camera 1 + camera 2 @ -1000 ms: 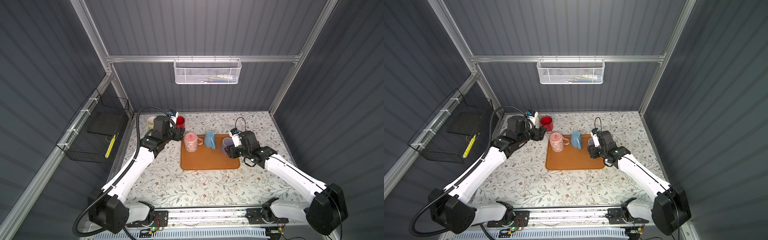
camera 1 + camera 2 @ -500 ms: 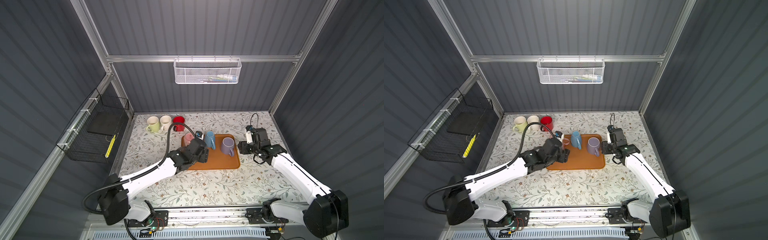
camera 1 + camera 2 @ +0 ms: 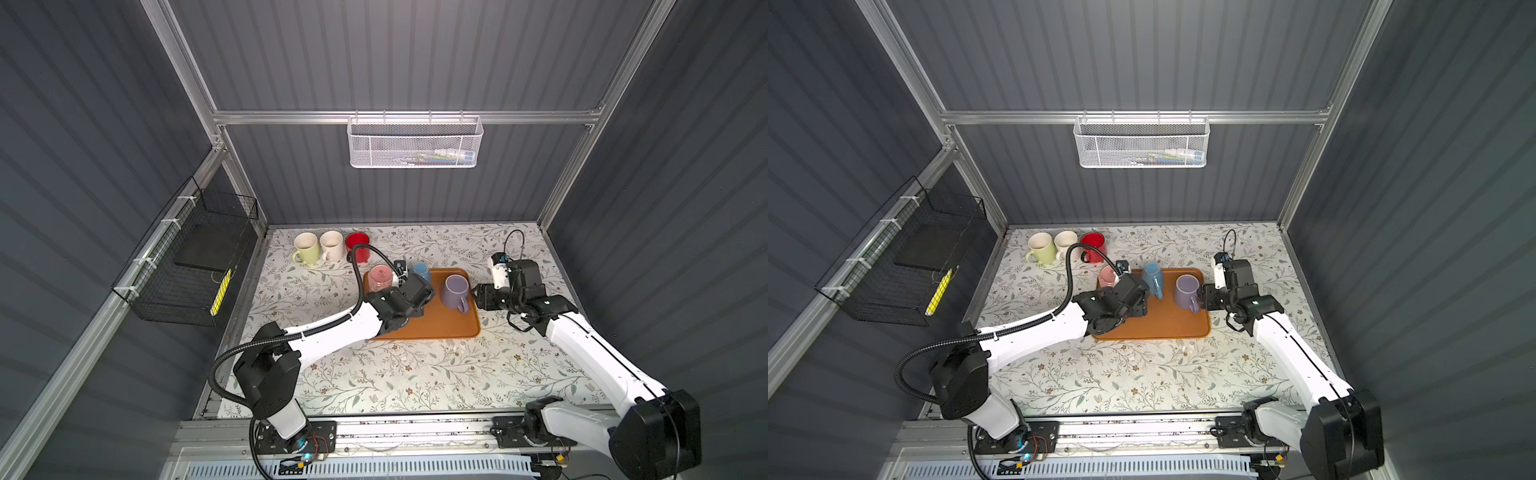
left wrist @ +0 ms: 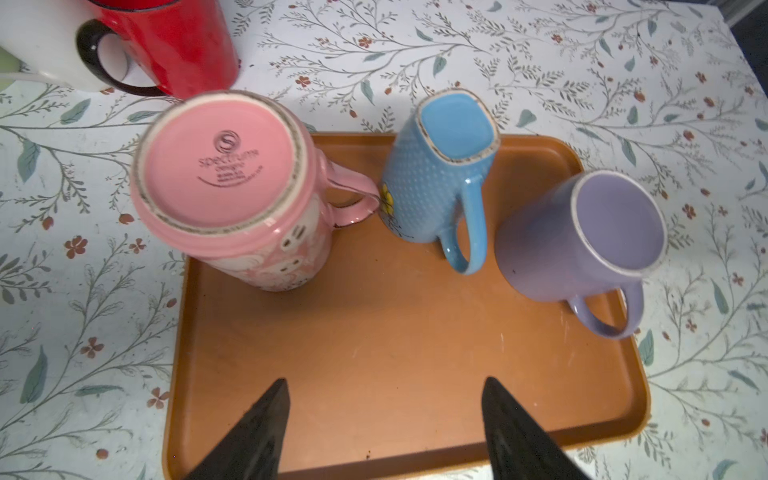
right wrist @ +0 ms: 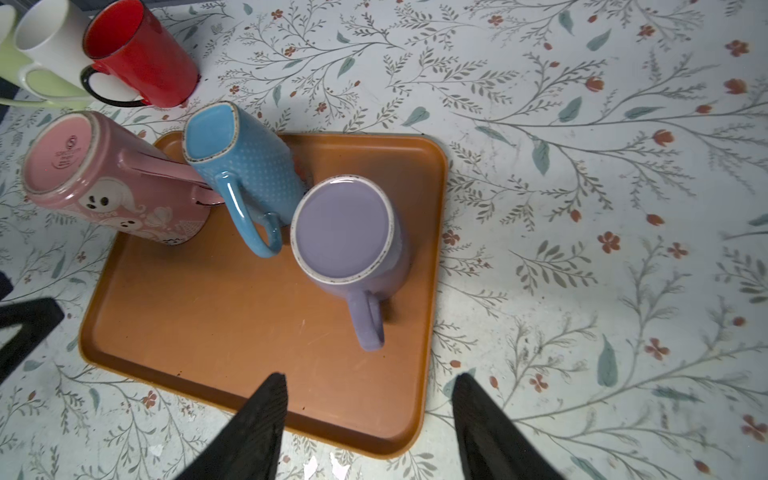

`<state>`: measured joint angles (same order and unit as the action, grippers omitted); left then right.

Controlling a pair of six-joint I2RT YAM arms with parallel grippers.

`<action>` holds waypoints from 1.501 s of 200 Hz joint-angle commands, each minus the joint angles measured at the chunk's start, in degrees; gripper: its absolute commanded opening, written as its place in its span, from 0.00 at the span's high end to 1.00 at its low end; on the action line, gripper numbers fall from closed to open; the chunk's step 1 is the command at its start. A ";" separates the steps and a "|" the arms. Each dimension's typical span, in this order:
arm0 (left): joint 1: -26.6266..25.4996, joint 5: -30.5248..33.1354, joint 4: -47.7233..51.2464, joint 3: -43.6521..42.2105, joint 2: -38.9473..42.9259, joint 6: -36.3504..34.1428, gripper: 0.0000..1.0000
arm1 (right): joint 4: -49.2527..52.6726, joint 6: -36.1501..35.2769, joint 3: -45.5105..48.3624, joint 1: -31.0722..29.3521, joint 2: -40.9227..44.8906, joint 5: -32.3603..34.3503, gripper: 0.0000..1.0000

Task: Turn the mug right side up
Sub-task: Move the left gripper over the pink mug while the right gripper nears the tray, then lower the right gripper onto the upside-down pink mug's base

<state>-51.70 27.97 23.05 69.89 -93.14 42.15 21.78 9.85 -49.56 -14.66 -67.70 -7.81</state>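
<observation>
Pink mug (image 4: 216, 166), blue mug (image 4: 432, 187), purple mug (image 4: 582, 232) inverted on tray (image 4: 395, 353); left, right jaws apart, empty.

Both my arms are white shells jointed by black housings. On the left arm (image 3: 332, 328), a ribbed black conduit (image 3: 249, 345) curls out at lower left of the frame and runs on toward the wrist. The right arm (image 3: 582, 345) carries a white camera block (image 3: 497, 271) with a thin black wire (image 3: 515, 231) looped above it. In the wrist views, the left gripper (image 4: 385, 380) and right gripper (image 5: 370, 374) show matte black, wedge-shaped jaws tapering to points at the bottom edge.
</observation>
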 commanded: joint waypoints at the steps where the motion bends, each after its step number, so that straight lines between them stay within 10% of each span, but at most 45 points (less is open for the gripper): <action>1: 4.09 -3.30 -0.97 -4.13 3.20 3.28 0.27 | -0.31 -1.80 -3.09 -0.46 -1.20 -5.77 0.36; 74: 13.22 -8.40 -3.33 -8.08 8.12 2.61 0.27 | -2.13 -6.42 -8.94 -8.19 -3.96 -10.71 0.35; 164: 27.00 -18.70 -8.36 -18.15 15.17 5.28 0.27 | -8.47 -4.26 -32.67 -19.28 -33.79 -20.24 0.30; 300: 27.27 -22.79 -6.17 -19.24 17.58 2.32 0.31 | -9.25 -0.91 -45.94 -18.94 -51.59 -21.28 0.27</action>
<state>-24.38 4.84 15.42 51.09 -77.54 45.67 12.91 8.14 -96.44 -33.98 -119.63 -29.02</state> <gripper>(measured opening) 0.692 0.731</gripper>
